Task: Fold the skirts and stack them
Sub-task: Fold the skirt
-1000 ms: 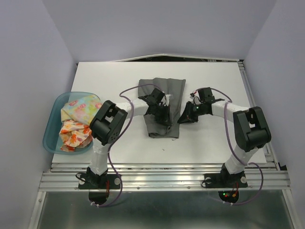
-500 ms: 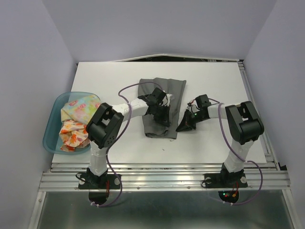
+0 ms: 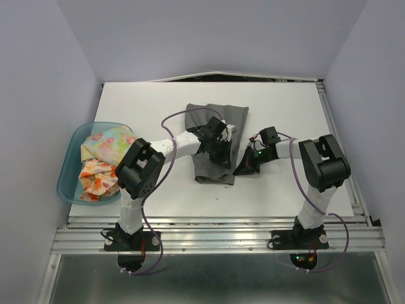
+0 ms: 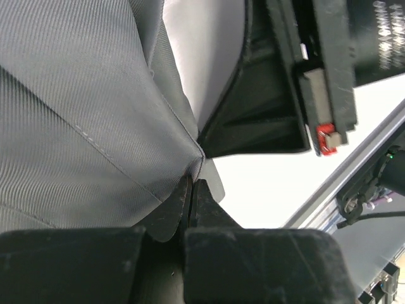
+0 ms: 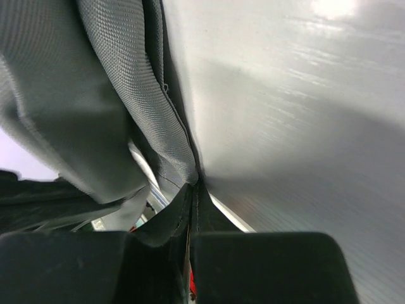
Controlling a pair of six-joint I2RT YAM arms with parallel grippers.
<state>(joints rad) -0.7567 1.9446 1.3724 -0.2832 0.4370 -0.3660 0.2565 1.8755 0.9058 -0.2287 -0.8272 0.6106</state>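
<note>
The dark grey skirt [image 3: 216, 126] lies partly folded at the table's middle. My left gripper [image 3: 219, 156] is over its near right part, shut on a pinch of the grey cloth [image 4: 95, 114] at the tips [image 4: 192, 182]. My right gripper [image 3: 243, 166] sits at the skirt's near right edge, shut on a fold of grey cloth [image 5: 126, 82] at its tips [image 5: 192, 186]. The two grippers are close together. The pastel floral skirt [image 3: 107, 140] and the white skirt with orange-red flowers [image 3: 98, 178] lie crumpled in the basin.
A translucent blue basin [image 3: 68, 171] stands at the table's left edge. The white table [image 3: 285, 114] reaches back to the walls. A metal rail [image 3: 221, 228] runs along the near edge. The right gripper's body [image 4: 278, 95] fills the upper right of the left wrist view.
The right gripper has come down toward the near edge and shut on the skirt's edge. The left gripper has shifted slightly right, still holding the cloth.
</note>
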